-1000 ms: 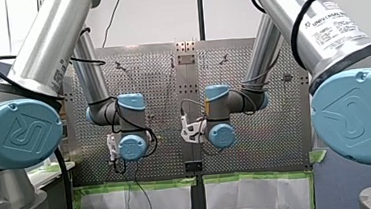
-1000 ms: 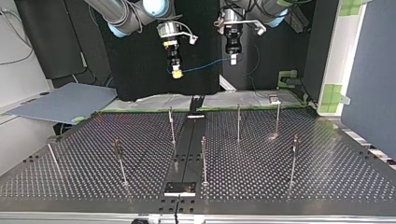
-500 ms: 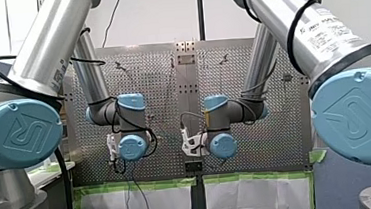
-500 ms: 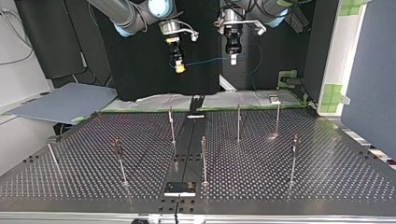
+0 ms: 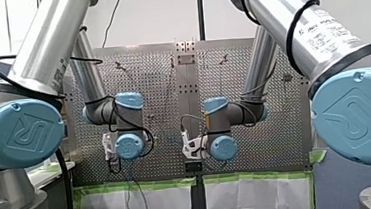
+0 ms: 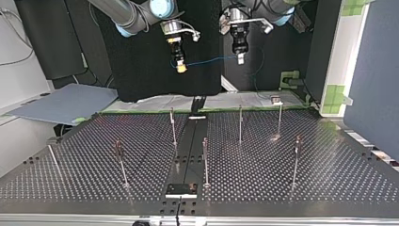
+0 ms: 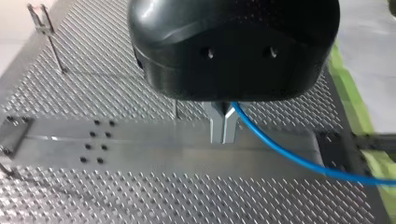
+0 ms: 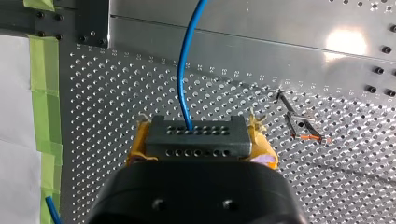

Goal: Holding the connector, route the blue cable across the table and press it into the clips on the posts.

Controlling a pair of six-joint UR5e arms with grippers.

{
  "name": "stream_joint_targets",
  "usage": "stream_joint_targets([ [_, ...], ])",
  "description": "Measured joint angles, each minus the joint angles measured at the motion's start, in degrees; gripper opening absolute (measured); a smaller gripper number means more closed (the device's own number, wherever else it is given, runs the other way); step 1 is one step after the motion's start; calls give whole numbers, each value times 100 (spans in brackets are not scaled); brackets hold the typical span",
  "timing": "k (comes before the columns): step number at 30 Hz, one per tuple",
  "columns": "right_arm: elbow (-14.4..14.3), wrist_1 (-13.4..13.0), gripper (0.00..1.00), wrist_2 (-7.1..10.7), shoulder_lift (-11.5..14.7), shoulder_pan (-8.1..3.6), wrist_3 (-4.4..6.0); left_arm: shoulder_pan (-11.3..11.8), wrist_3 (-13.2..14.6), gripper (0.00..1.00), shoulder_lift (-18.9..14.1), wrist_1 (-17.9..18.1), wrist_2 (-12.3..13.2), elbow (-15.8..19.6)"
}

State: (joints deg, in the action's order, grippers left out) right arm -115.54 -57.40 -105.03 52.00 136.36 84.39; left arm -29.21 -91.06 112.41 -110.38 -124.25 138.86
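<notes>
While hanging well above the grey perforated metal table (image 6: 329,179), strung with a slight sag between the two tools in the top view: thin blue cable (image 6: 209,60). At that view's left, gripped by my right gripper (image 6: 180,68), closed narrow with its yellow pads (image 8: 264,150) against the two ends of a black rectangular connector (image 8: 196,137) with rows of small holes. Seen from the right wrist view sitting squarely between those pads, the cable leaving its middle and running straight ahead over the table. At the top view's right, pinched in my left gripper (image 7: 223,135), black-bodied, its metal fingers (image 7: 215,126) pressed nearly together on the cable. Seen from the left wrist view emerging just beside those fingers and sweeping away toward the green tape (image 7: 352,98) at the table's edge. Both tools up near the table's far side in the top view, well apart from the thin upright metal posts (image 6: 240,125) standing on it, cable touching none of their clips (image 7: 41,16).
</notes>
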Motion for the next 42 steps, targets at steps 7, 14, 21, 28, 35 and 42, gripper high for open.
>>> stream_joint_targets([
  [7,0,0,0,0,0,0,0,165,125,0,-47,-230,-14,66],
  [14,0,0,0,0,0,0,0,176,132,0,-49,-255,-15,68],
  [21,0,0,0,0,0,0,0,170,124,0,-61,-247,-26,81],
  [28,198,197,0,-198,197,4,-73,133,22,0,-316,-124,-113,330],
  [35,535,557,0,-149,556,67,127,216,-165,0,-639,-387,-210,275],
  [42,796,912,0,189,912,149,414,244,-290,0,-977,-723,-499,22],
])
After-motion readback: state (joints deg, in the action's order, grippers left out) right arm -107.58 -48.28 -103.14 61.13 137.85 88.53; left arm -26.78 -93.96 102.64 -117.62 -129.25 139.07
